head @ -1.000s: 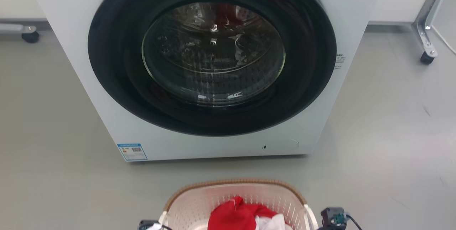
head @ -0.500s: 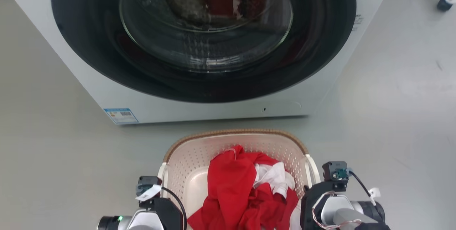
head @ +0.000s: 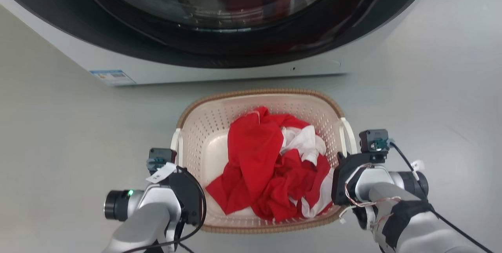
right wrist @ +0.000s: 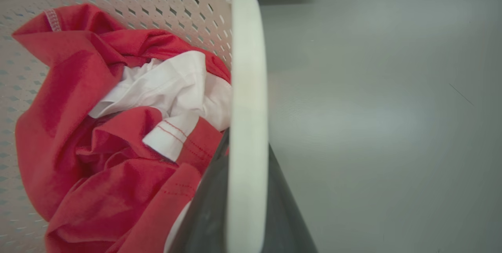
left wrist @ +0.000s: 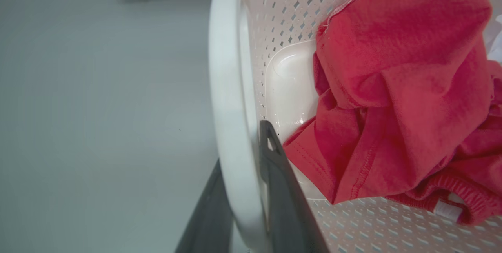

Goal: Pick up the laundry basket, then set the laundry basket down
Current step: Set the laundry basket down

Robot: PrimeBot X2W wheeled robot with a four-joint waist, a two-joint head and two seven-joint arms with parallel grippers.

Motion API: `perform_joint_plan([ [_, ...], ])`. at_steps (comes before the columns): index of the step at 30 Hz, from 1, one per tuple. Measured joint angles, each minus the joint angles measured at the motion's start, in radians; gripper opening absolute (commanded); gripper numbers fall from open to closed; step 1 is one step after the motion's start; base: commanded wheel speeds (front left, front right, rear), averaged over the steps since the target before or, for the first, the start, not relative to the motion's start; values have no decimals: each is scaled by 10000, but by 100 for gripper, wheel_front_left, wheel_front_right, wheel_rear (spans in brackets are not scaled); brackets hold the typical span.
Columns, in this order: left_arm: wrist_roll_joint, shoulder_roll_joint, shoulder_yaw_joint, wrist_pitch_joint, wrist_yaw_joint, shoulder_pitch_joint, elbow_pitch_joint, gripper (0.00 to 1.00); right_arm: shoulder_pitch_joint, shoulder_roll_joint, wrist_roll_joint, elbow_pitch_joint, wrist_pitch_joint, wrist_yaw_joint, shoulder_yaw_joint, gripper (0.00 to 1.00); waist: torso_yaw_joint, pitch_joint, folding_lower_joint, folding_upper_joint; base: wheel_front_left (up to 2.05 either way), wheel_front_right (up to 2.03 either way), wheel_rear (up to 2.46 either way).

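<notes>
Smooth grey floor (head: 59,135): left claw (left wrist: 242,155), right claw (right wrist: 247,149) pinch perforated laundry basket (head: 259,93) handles (left wrist: 227,68).

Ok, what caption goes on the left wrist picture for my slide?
Left gripper pinching the basket by its white handle, red clothes inside.

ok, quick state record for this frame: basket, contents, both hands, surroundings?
basket: laundry basket, in front of the washer, over grey floor; contact with floor unclear
contents: red garment, white garment, heaped together
left hand: shut on left handle, one finger each side
right hand: shut on right handle, one finger each side
</notes>
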Motion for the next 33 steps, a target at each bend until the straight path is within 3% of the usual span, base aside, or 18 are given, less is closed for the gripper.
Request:
perform_joint_plan([
  [19,151,0,90,-485,86,-1608,184,0,-1667,-35,-176,203,-447,2,-107,0,71,2633,-1,0,0,0,0],
  [33,194,-54,138,-924,73,-2284,537,0,-2108,-25,-192,224,-895,2,-84,0,235,3187,-2,-1,0,0,0],
])
